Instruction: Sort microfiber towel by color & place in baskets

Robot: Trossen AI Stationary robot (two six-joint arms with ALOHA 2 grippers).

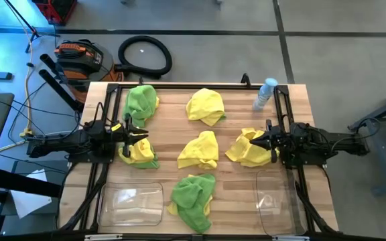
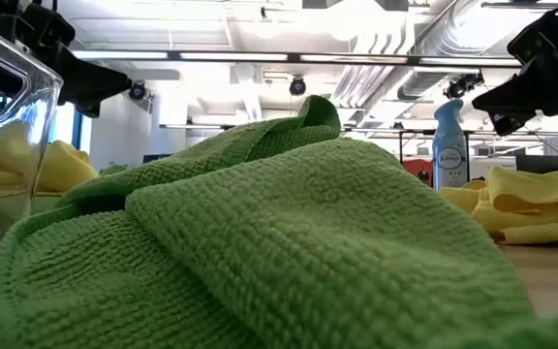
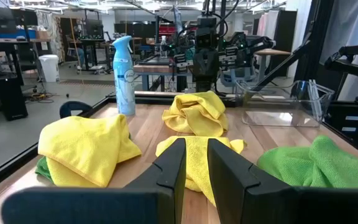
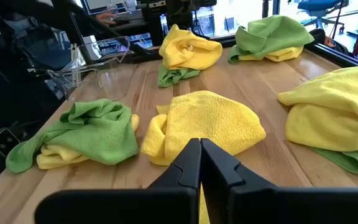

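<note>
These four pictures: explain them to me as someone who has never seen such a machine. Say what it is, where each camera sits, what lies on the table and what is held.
This is a robot with two dark arms at a wooden table. One picture looks straight down, one looks level from the tabletop, and two come from cameras on the arms' wrists.

From above, the left gripper sits over a yellow-and-green towel pile, fingers slightly apart. The right gripper sits at a yellow towel, fingers closed; neither visibly holds anything.

Other towels lie about: green, yellow, yellow, and green, which fills the tabletop view. Two clear baskets are near the front edge, and a spray bottle is at the back.
</note>
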